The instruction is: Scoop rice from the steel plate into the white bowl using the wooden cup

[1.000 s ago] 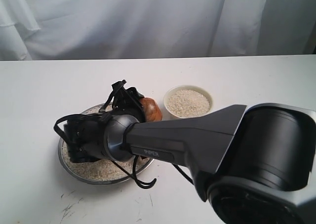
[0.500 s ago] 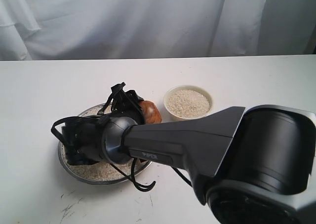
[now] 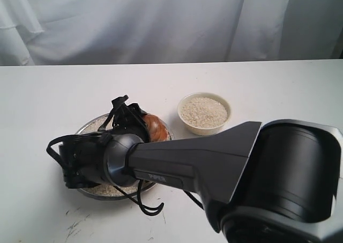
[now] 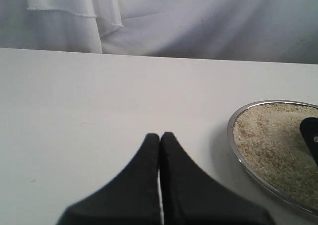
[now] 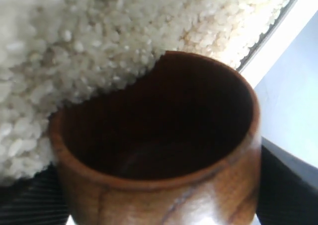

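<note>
A white tabletop (image 3: 48, 93) fills the scene, with a white curtain (image 3: 161, 23) hanging behind it. One dark robot arm (image 3: 214, 162) reaches across it from the near right. On it stand one steel plate (image 3: 85, 127), one white bowl (image 3: 206, 129) just beside the plate, and one wooden cup (image 5: 164, 200). There are two lots of rice (image 4: 268, 135): a loose bed on the plate and a fill in the bowl. The right hand (image 3: 134, 122) has its jaws set wide and grips the cup, a dark finger on each side; the cup is tipped over the plate with its rim against the grains and its inside dark. The left hand (image 4: 160, 140) is closed, holds nothing, and sits over bare tabletop near the plate's rim
</note>
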You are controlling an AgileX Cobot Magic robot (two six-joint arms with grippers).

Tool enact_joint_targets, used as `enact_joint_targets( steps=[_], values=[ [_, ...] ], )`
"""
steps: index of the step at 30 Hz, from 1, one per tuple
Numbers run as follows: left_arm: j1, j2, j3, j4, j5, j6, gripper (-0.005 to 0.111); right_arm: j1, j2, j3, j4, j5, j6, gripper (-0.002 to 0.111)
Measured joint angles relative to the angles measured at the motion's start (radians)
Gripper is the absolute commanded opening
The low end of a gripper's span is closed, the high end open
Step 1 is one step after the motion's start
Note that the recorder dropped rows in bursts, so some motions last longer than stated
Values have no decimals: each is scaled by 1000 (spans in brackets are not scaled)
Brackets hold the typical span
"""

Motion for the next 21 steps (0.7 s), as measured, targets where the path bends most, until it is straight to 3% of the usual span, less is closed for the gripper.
enact_joint_targets(
  steps=[21],
  values=[
    [0, 0, 0, 0, 0, 0, 0, 2, 4, -59, 54, -154, 133, 0]
  ],
)
